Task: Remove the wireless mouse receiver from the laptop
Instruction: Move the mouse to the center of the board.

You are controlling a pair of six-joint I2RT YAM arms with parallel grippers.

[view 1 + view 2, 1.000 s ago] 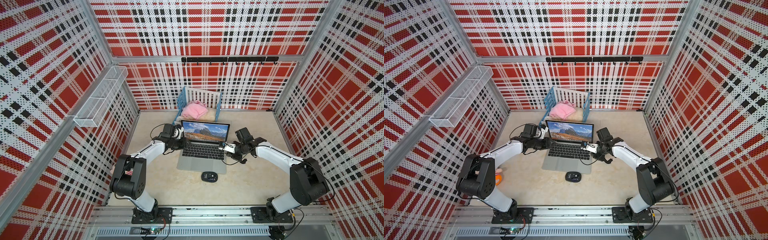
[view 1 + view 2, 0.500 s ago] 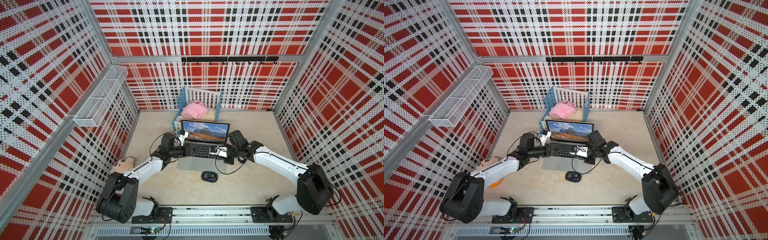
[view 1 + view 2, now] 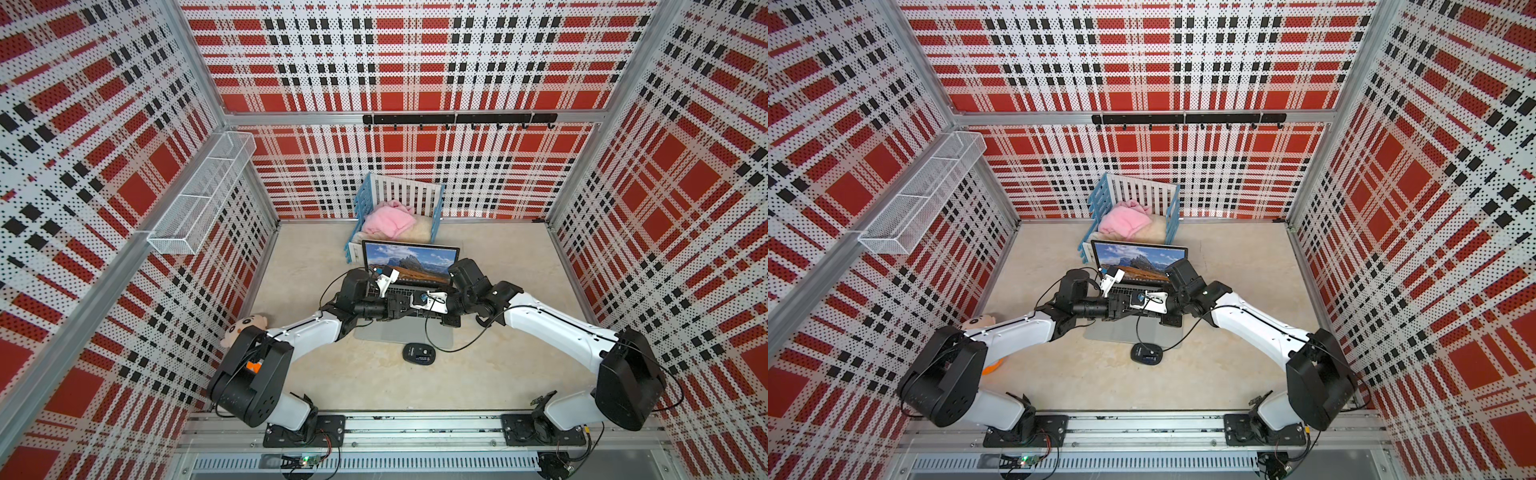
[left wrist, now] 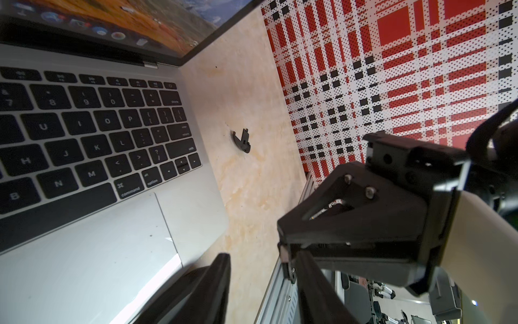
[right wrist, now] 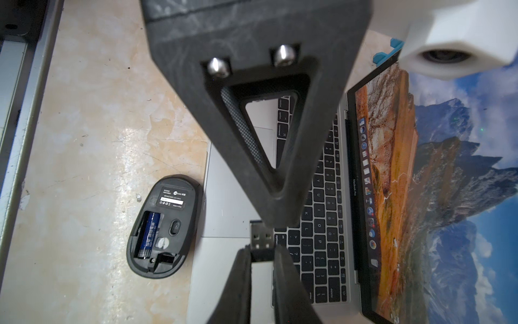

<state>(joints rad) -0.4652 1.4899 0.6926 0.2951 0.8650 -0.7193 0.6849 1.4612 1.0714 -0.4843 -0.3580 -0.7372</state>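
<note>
My right gripper (image 5: pixel 262 254) pinches the 1 receiver (image 5: pixel 261 238), clear of the 1 laptop (image 5: pixel 232 196), above its keys; my left gripper (image 4: pixel 262 283) gapes partly, holding nothing; 1 mouse (image 5: pixel 164 228) lies upturned beside it.

right claw (image 5: pixel 262 254) pinches receiver (image 5: pixel 260 238) above laptop (image 5: pixel 232 202); mouse (image 5: pixel 164 227) upturned beside.

Light: both top views are showing bright, even light with faint shadows.
Glare: the trackpad (image 4: pixel 92 252) is catching a white streak.
Blur: the near fingers (image 5: pixel 291 291) are blurring out of focus.
Distortion: the walls are bowing outward in both top views.
</note>
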